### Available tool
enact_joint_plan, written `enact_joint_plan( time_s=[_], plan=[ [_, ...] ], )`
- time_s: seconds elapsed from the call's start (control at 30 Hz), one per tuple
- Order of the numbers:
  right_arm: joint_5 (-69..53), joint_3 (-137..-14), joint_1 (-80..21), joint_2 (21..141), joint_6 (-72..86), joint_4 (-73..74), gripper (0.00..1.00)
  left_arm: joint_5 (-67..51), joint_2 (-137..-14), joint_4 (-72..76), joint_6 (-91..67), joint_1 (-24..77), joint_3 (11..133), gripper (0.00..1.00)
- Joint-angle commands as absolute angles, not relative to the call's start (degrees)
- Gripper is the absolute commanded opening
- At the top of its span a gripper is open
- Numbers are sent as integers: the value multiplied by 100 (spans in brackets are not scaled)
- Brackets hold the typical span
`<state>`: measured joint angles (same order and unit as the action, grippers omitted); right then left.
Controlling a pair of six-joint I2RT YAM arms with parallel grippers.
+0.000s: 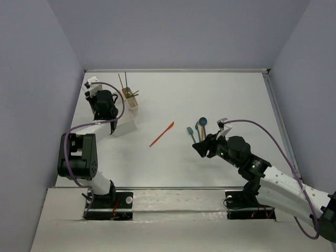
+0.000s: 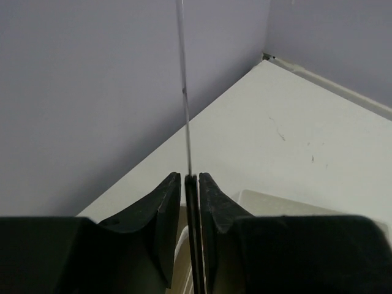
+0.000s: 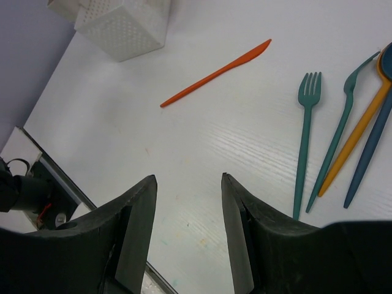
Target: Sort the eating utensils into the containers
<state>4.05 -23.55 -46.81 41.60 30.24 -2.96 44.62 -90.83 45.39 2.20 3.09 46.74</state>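
Note:
My left gripper hangs over the white perforated container at the back left, beside a small cream one where a few utensils stand upright. In the left wrist view a thin utensil, seen edge-on, rises between the fingers, with a hairline gap on each side, and the container's rim lies below. An orange knife lies mid-table. A teal fork, another teal utensil, a yellow spoon and a blue spoon lie together. Just short of them my right gripper hovers open and empty.
The table's near edge runs close below the right gripper. Purple walls close in the table on the left, back and right. A raised rail lines the right side.

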Motion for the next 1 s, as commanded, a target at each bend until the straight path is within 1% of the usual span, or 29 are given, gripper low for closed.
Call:
enact_joint_plan(
  time_s=[0.0, 0.03, 0.07, 0.13, 0.17, 0.23, 0.27, 0.3, 0.4, 0.43, 0.47, 0.57, 0.6, 0.63, 0.67, 0.73, 0.8, 0.83, 0.97],
  plan=[
    [501, -2320, -4676, 3982, 3006, -607, 53, 4798, -8552, 4764, -123, 552, 4483, 26],
    [510, -2329, -4676, 3964, 3015, -554, 53, 4834, -8473, 4772, -114, 554, 4448, 31],
    [518, -2320, -4676, 3946, 3015, -562, 53, 4877, -8420, 4746, -114, 632, 4412, 42],
    [553, -2312, -4676, 3920, 3006, -554, 53, 4948, -8245, 4580, -254, 685, 4377, 56],
    [562, -2338, -4676, 3920, 2997, -493, 53, 4957, -8175, 4483, -324, 686, 4368, 70],
    [597, -2338, -4676, 3911, 2988, -466, 53, 4974, -7877, 4282, -413, 755, 4386, 81],
    [606, -2329, -4676, 3902, 2997, -457, 53, 4975, -7753, 4202, -422, 756, 4394, 90],
    [606, -2320, -4676, 3902, 2997, -466, 53, 4966, -7621, 4140, -422, 817, 4429, 92],
    [633, -2312, -4676, 3911, 3058, -422, 53, 4747, -6963, 3640, -571, 1098, 4684, 92],
    [685, -2329, -4676, 3911, 3085, -344, 53, 4694, -6604, 3282, -711, 1368, 4815, 90],
    [712, -2338, -4676, 3902, 3094, -317, 53, 4606, -6435, 3078, -790, 1519, 4877, 85],
    [913, -2425, -4676, 3841, 3085, -97, 54, 3641, -6012, 1841, -1518, 2099, 5237, 74],
    [975, -2452, -4676, 3815, 3102, -36, 54, 3291, -5968, 1498, -1747, 2222, 5299, 73],
    [1080, -2496, -4676, 3780, 3111, 139, 54, 2461, -5959, 963, -1923, 2354, 5317, 71],
    [1133, -2540, -4676, 3762, 3120, 262, 54, 2165, -5976, 758, -2186, 2730, 5256, 68],
    [1230, -2602, -4676, 3736, 3164, 475, 54, 1488, -6116, 519, -2311, 3101, 5046, 66],
    [1371, -2663, -4676, 3613, 3199, 737, 54, 1188, -6301, 431, -2399, 3548, 4808, 65],
    [1423, -2680, -4676, 3569, 3208, 912, 54, 1030, -6598, 396, -2391, 3629, 4755, 64],
    [1450, -2874, -4676, 3349, 3261, 1335, 54, 870, -7609, 132, -2189, 3946, 4965, 62]
  ],
)
